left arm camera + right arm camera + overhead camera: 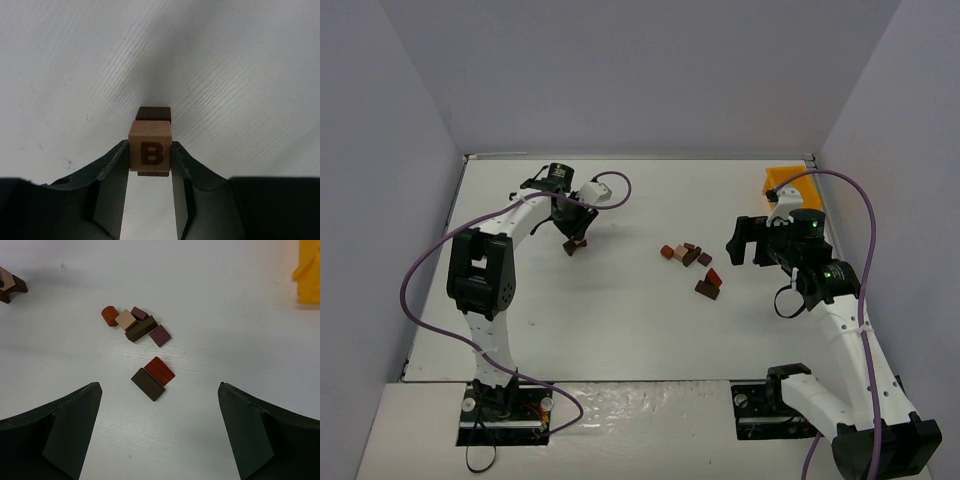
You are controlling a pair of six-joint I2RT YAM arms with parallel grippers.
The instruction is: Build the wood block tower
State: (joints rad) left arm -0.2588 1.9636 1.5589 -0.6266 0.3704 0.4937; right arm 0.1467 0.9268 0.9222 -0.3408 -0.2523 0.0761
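Note:
My left gripper (150,156) is shut on a light tan cube (150,150) marked with a B. The cube sits directly over a dark brown block (153,113) on the table; this small tower (574,245) stands at the left. More wood blocks lie loose mid-table (685,253): a red cylinder (110,316), a tan cube (125,319), a long dark piece (141,329) and a purplish square (160,335). Closer in are a reddish-brown block (159,370) and a dark brown block (145,382). My right gripper (160,386) hangs open above that pair, holding nothing.
A yellow bin (788,182) stands at the back right, behind the right gripper (745,240). Grey walls close in the white table (620,330) on three sides. A purple cable loops off each arm.

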